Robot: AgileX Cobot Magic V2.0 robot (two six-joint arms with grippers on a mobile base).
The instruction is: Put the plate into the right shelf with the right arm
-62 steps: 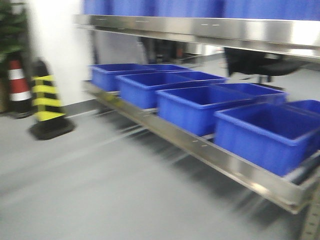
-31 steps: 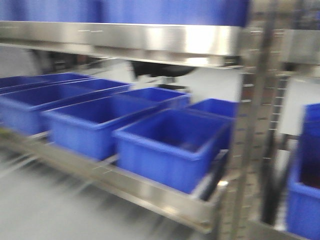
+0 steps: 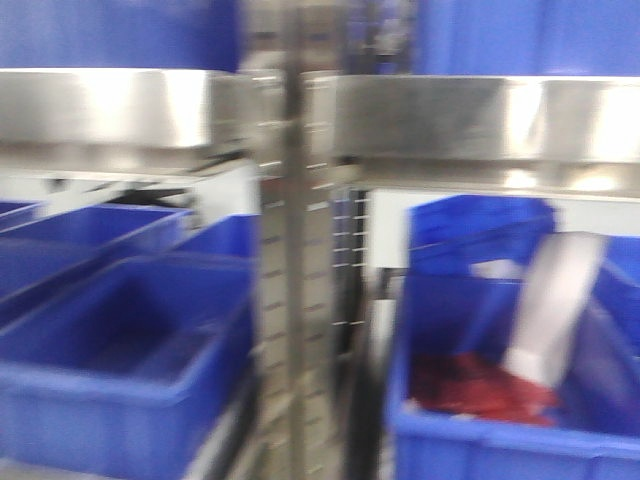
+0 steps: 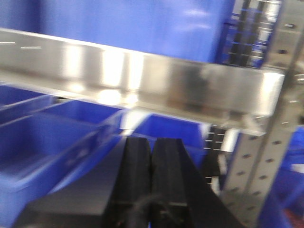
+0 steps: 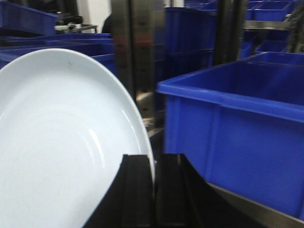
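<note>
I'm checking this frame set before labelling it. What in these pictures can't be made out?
Front view: motion blur; the red mass and pale strip in the bin cannot be identified.
Right wrist view: the plate runs off the left and bottom edges; the right end effector covers its gripped rim.
Left wrist view: the left end effector hides what lies below the rack.

Heavy motion blur, bright glare on shelf edge (image 3: 480, 110)
</note>
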